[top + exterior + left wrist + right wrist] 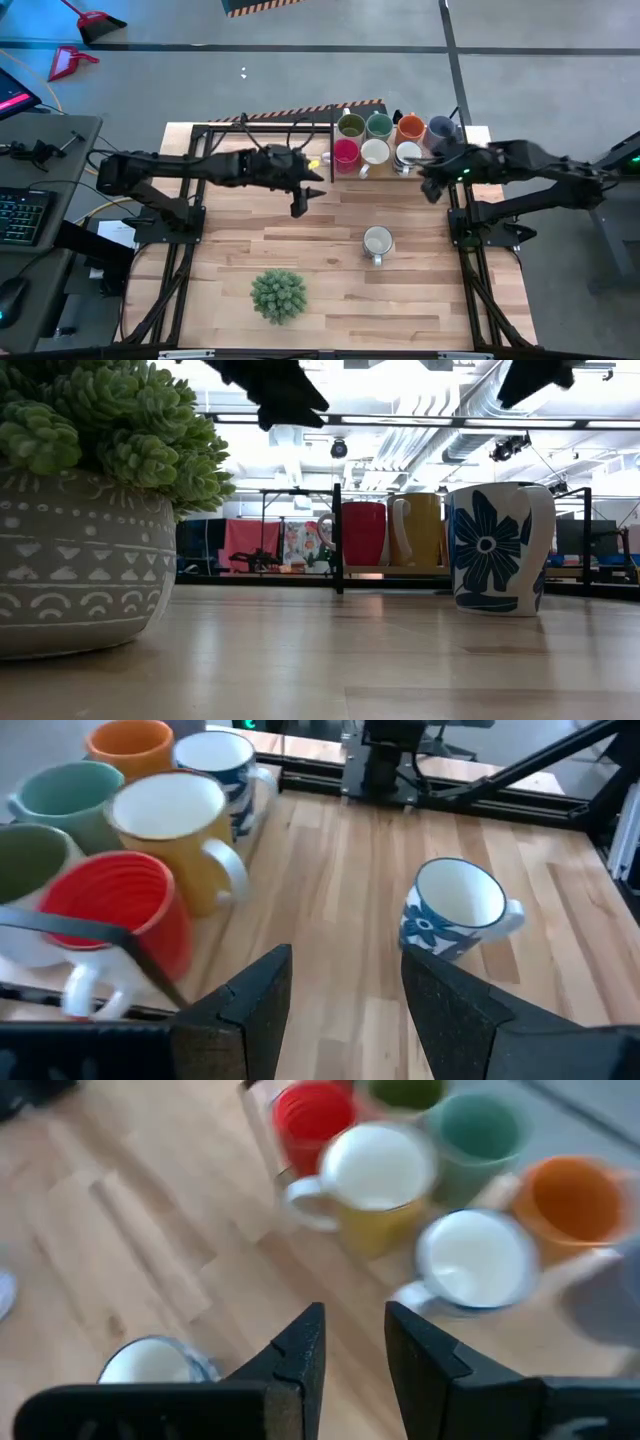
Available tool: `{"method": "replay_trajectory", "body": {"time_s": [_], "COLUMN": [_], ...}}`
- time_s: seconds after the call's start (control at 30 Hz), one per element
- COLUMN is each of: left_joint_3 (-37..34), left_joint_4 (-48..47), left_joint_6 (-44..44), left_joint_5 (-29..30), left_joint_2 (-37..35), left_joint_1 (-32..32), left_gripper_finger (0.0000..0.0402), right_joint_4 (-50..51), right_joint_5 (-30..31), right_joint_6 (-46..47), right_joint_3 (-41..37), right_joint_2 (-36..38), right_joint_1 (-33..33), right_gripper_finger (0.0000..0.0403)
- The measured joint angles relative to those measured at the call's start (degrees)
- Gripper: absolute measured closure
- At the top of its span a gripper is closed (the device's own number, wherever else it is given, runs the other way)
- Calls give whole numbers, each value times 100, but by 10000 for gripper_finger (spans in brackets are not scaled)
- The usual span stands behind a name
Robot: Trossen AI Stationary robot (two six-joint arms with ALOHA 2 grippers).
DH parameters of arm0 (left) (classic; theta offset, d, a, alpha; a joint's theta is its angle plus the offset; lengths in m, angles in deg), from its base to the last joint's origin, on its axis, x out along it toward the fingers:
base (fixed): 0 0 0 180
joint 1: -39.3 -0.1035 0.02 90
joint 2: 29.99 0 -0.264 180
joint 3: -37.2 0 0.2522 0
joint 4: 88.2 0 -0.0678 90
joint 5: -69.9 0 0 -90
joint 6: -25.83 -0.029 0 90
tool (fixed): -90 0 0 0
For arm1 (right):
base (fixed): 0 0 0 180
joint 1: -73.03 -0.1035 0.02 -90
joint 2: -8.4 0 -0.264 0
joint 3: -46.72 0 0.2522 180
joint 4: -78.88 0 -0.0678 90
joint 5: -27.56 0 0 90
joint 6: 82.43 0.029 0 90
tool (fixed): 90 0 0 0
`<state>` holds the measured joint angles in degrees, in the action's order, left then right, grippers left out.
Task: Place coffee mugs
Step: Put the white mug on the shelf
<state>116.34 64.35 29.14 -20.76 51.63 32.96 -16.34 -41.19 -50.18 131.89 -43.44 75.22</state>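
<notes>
The left tool (300,203) hangs above the desk (230,250) with its fingers spread, holding nothing. A white mug with blue flowers (377,242) stands alone mid-desk. Seven mugs (375,152) crowd the far edge. Beside them, the right tool (428,186) is also spread and empty.

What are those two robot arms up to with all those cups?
They are setting out coffee mugs. One white mug with a blue flower pattern stands alone on the wooden table, near a spiky potted plant. Seven more mugs are clustered at the far edge, among them a red mug and an orange mug. The left gripper and right gripper both hover empty with jaws open, on either side of the cluster.
</notes>
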Motion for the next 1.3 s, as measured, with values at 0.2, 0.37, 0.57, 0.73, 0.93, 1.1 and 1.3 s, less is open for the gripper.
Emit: {"method": "replay_trajectory", "body": {"time_s": [0.2,0.37,0.57,0.73,0.93,1.1,1.3], "left_joint_3": [-618,-1146,-1656,-1768,-1768,-1768,-1768], "left_joint_4": [851,1365,2474,2567,2542,2539,2380], "left_joint_6": [22,250,259,436,668,560,506], "left_joint_5": [80,156,127,135,132,132,67], "left_joint_2": [-2,-43,-270,-372,-375,-374,-376], "left_joint_1": [330,454,595,606,609,609,652], "left_gripper_finger": [222,222,222,222,222,222,222], "right_joint_4": [-1271,-2011,-2395,-2492,-2486,-2496,-2524], "right_joint_5": [-869,-1092,-1185,-1172,-1061,-967,-908], "right_joint_6": [-367,-424,-383,-381,-451,-522,-381], "right_joint_3": [-1107,-1605,-1863,-1885,-1887,-1887,-1887], "right_joint_2": [-1,3,-7,-385,-1178,-1646,-1988], "right_joint_1": [-79,-393,-841,-1090,-1275,-1408,-1552], "right_gripper_finger": [318,318,318,318,318,318,318]}}
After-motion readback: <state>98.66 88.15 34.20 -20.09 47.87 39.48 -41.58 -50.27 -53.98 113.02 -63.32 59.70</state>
